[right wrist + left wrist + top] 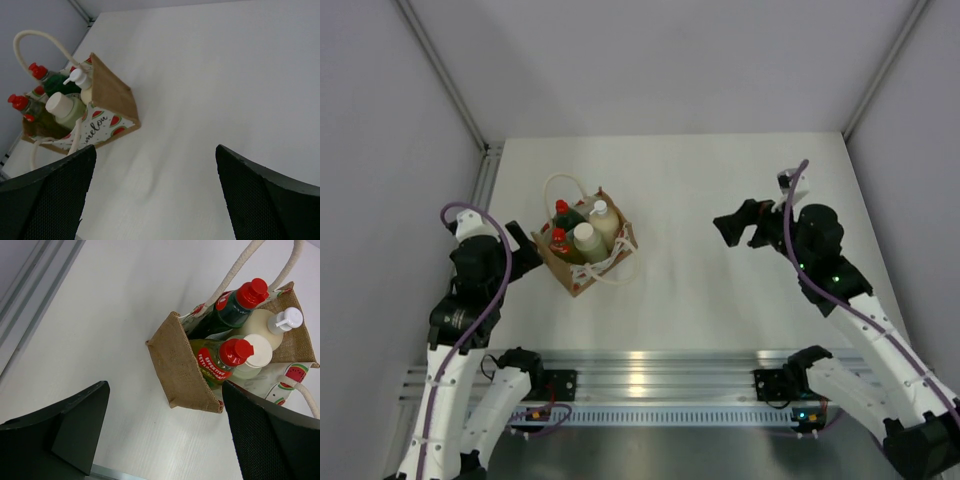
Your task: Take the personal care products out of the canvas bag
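Note:
The canvas bag (607, 262) stands upright on the white table, left of centre, with all four bottles upright inside. They are the yellow bottle with a red cap (220, 360), the dark green bottle with a red cap (231, 311), the cream cylinder with a white cap (257, 352) and the cream pump bottle (280, 322). My left gripper (527, 256) is open and empty just left of the bag; its fingers (75, 430) frame the bag's brown end (182, 365). My right gripper (730, 227) is open and empty, well to the right of the bag (112, 97).
White rope handles (560, 183) loop up over the bag's far and near sides. Grey walls enclose the table on three sides. An aluminium rail (650, 370) runs along the near edge between the arm bases.

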You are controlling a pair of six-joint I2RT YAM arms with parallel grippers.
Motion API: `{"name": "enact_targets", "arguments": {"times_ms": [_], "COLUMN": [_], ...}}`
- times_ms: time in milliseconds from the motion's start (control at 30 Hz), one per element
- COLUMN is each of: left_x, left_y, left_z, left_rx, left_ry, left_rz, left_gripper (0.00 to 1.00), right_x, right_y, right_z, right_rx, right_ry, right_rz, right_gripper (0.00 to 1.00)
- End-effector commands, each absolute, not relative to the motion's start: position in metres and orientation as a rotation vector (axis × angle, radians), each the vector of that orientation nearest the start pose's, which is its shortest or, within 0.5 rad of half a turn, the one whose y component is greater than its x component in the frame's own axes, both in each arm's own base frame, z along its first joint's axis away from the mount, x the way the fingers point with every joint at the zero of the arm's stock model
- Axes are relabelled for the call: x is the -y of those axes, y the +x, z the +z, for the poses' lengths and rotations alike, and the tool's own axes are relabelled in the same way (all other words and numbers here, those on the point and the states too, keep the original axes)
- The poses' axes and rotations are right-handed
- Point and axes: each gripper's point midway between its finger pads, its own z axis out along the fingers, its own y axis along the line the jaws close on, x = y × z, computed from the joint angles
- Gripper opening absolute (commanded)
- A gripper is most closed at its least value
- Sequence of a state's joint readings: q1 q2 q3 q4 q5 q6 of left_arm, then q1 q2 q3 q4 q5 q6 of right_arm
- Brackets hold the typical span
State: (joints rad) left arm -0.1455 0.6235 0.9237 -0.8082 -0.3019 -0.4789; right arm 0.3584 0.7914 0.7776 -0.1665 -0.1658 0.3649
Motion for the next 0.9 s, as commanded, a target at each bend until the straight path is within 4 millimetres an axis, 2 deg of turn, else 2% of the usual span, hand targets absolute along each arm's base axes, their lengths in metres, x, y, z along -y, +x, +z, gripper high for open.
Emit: {"name": "enact_targets", "arguments": {"times_ms": [0,67,100,167,200,267,300,367,400,433,533,600,633,667,700,733,867], "left_x": [-0.005,-0.005,-0.006,-0.006,-0.006,-0.007,-0.007,-0.008,-0.008,-0.008,-0.009,-0.009,-0.009,-0.009,-0.009,-0.009,-0.009], "left_y": [0.227,0.227,0.226,0.226,0.227,0.226,0.226,0.226,0.226,0.226,0.225,0.225,0.225,0.226,0.226,0.226,0.225], "left_z": [0.255,0.256,0.255,0.256,0.256,0.256,0.256,0.256,0.256,0.256,0.255,0.255,0.255,0.255,0.254,0.254,0.255], "left_rx": [-1.921,-1.915,-1.915,-1.914,-1.912,-1.91,-1.907,-1.905,-1.905,-1.905,-1.906,-1.906,-1.906,-1.905,-1.908,-1.908,-1.903], "left_ry": [-0.544,-0.55,-0.552,-0.552,-0.553,-0.559,-0.561,-0.563,-0.565,-0.567,-0.569,-0.569,-0.569,-0.57,-0.57,-0.57,-0.571], "left_rz": [-0.079,-0.078,-0.077,-0.078,-0.077,-0.072,-0.073,-0.07,-0.069,-0.068,-0.064,-0.064,-0.064,-0.065,-0.064,-0.062,-0.065], "left_gripper": [0.98,0.98,0.98,0.98,0.98,0.98,0.98,0.98,0.98,0.98,0.98,0.98,0.98,0.98,0.98,0.98,0.98], "right_x": [-0.208,-0.221,-0.247,-0.267,-0.293,-0.316,-0.333,-0.36,-0.375,-0.39,-0.427,-0.445,-0.455,-0.461,-0.466,-0.473,-0.488], "right_y": [0.273,0.279,0.273,0.271,0.264,0.26,0.249,0.251,0.245,0.249,0.246,0.245,0.25,0.253,0.256,0.261,0.272], "right_z": [0.332,0.331,0.332,0.333,0.336,0.338,0.34,0.336,0.343,0.328,0.316,0.321,0.308,0.314,0.315,0.305,0.298], "right_rx": [-1.643,-1.658,-1.663,-1.661,-1.64,-1.606,-1.574,-1.549,-1.51,-1.524,-1.5,-1.444,-1.454,-1.421,-1.408,-1.42,-1.385], "right_ry": [-0.296,-0.309,-0.389,-0.429,-0.497,-0.557,-0.628,-0.693,-0.743,-0.782,-0.88,-0.892,-0.899,-0.876,-0.866,-0.871,-0.823], "right_rz": [0.86,0.81,0.818,0.801,0.827,0.835,0.841,0.839,0.841,0.828,0.844,0.881,0.882,0.897,0.9,0.897,0.904], "right_gripper": [0.99,0.99,0.99,1.0,0.99,0.99,0.99,0.98,0.97,0.96,0.91,0.87,0.86,0.85,0.83,0.82,0.78]}}
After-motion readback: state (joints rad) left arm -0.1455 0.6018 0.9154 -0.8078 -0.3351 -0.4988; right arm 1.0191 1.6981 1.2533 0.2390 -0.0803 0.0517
